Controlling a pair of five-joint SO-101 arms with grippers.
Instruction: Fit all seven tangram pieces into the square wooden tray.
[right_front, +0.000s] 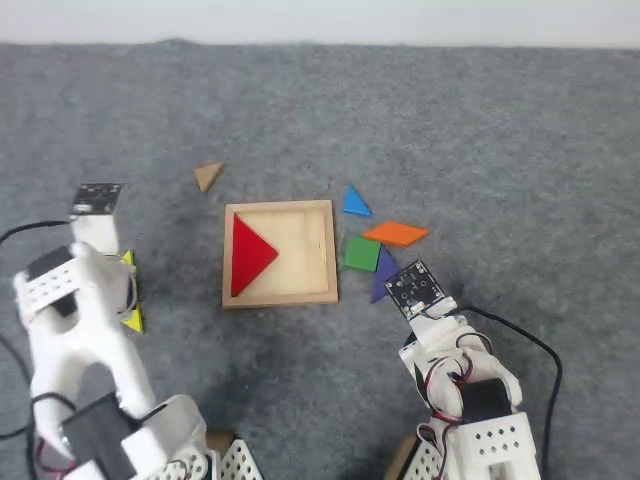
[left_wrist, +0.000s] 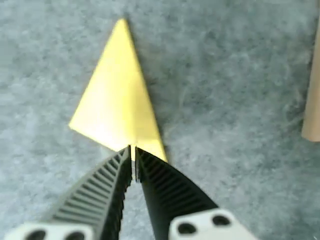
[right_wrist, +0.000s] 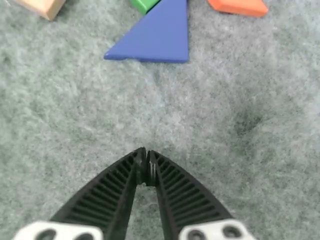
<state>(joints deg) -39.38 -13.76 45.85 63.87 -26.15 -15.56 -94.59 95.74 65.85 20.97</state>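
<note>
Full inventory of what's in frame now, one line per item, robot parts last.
wooden tray: 1, pale wood, centre of mat
red triangle: 1, red, inside tray, along its left wall
tan triangle: 1, tan, beyond tray's far-left corner
light blue triangle: 1, blue, right of tray
orange parallelogram: 1, orange, right of tray
green square: 1, green, beside tray's right wall
dark blue triangle: 1, dark blue, beside green square
yellow triangle: 1, yellow, left of tray
mat: 1, grey, under everything
left gripper: 1, black, shut, at yellow triangle's edge
right gripper: 1, black, shut, over bare mat

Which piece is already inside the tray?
The red triangle. It lies in the tray, against one side; every other piece sits outside it.
</note>
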